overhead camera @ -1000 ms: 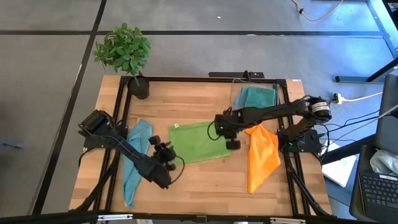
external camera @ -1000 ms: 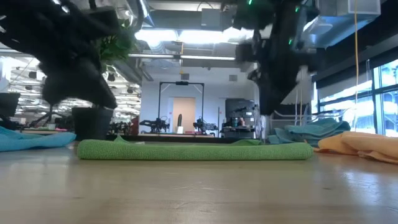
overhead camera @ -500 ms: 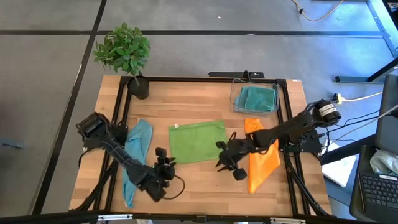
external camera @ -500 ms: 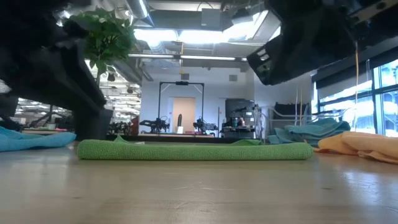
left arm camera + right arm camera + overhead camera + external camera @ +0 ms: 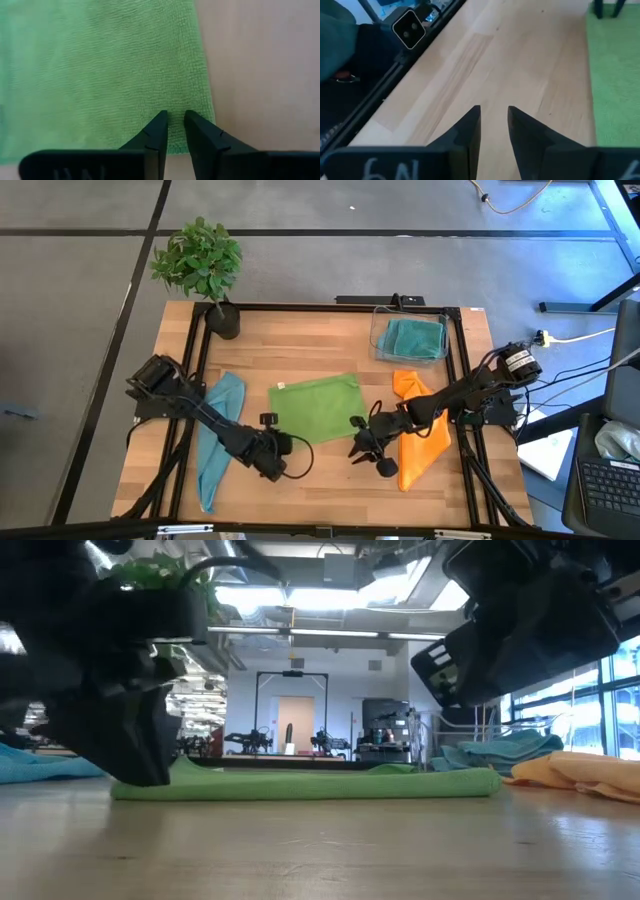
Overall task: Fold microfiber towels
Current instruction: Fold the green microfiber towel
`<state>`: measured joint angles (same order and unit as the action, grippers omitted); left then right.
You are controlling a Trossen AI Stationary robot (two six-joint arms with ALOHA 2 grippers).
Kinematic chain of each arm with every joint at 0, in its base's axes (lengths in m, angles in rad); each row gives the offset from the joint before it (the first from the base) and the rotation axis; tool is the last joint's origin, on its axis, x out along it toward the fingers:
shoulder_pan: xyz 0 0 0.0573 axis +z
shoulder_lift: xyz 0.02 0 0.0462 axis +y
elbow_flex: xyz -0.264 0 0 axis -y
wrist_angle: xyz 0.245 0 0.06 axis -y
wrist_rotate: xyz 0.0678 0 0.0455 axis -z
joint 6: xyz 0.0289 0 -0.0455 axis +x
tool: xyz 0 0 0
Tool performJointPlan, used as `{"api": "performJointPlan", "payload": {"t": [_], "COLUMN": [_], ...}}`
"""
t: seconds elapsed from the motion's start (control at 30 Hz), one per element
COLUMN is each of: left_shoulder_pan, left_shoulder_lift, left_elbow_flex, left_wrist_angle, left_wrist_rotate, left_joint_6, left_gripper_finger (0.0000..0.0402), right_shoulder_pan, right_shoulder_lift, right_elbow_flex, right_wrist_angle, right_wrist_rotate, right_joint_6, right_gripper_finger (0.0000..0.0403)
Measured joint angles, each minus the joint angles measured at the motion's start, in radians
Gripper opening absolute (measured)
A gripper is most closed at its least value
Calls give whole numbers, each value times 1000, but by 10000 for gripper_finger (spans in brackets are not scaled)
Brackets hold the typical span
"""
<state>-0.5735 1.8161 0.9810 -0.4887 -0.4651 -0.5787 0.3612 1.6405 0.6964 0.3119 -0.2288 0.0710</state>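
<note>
Microfiber towels are mostly unfolded: lime green towel (image 5: 316,407) lies flat mid-table, light blue towel (image 5: 217,430) left, orange towel (image 5: 421,430) right, teal towel (image 5: 413,337) in the far bin (image 5: 380,350). Left gripper (image 5: 172,119), jaws nearly together, meets the green towel's near-left corner; right gripper (image 5: 493,120), jaws slightly apart and empty, hovers near its near-right corner.

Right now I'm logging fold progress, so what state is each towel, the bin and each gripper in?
Lime green towel: spread flat, mid-table.
Light blue towel: crumpled lengthwise, unfolded.
Orange towel: crumpled, unfolded.
Teal towel: bunched inside the bin.
Clear plastic bin: upright, holding the teal towel.
Left gripper: narrowly open at the green towel's corner.
Right gripper: narrowly open over bare wood, empty.
</note>
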Motion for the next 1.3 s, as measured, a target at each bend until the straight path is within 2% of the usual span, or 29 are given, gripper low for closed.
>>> {"api": "performJointPlan", "payload": {"t": [0.13, 0.27, 0.4, 0.47, 0.53, 0.6, 0.73, 0.83, 0.93, 1.0, 1.03, 1.1, 1.17, 1.23, 1.3], "left_shoulder_pan": [-2, -2, 4, 8, 16, 16, -3, -14, -8, 3, 11, 22, 28, 28, 28], "left_shoulder_lift": [1, 14, 62, 77, 76, 54, -16, -46, -59, -57, -55, -54, -54, -54, -54], "left_elbow_flex": [0, 0, 0, 2, 21, 44, 106, 124, 119, 97, 78, 33, -15, -51, -74], "left_wrist_angle": [109, 324, 627, 713, 683, 581, 259, 16, -84, -75, -44, 50, 153, 203, 237], "left_wrist_rotate": [64, 75, 72, 82, 92, 72, -65, -159, -171, -126, -97, -51, -29, -20, -18], "left_joint_6": [-98, -170, -47, 8, 43, 84, 118, 112, 53, 18, 11, 7, 8, 9, 1], "left_gripper_finger": [51, 42, 39, 39, 39, 39, 39, 39, 39, 39, 39, 39, 39, 39, 39], "right_shoulder_pan": [4, 41, 114, 162, 210, 252, 306, 318, 309, 288, 268, 206, 129, 60, 6], "right_shoulder_lift": [0, 0, 0, 0, 0, 0, 0, 0, 1, 1, 1, 0, 11, 29, 47], "right_elbow_flex": [0, 0, 0, 0, 0, 0, 1, 1, 1, 1, 1, 2, 2, 2, 2], "right_wrist_angle": [-12, -50, -36, -28, -29, -46, -143, -226, -223, -193, -172, -158, -158, -168, -166], "right_wrist_rotate": [-1, -4, -7, 23, 81, 151, 366, 655, 1014, 1165, 1194, 1151, 998, 817, 688], "right_joint_6": [26, 59, 82, 83, 101, 129, 196, 246, 264, 240, 229, 213, 232, 250, 266], "right_gripper_finger": [99, 99, 99, 99, 99, 99, 99, 99, 99, 99, 99, 99, 99, 99, 99]}}
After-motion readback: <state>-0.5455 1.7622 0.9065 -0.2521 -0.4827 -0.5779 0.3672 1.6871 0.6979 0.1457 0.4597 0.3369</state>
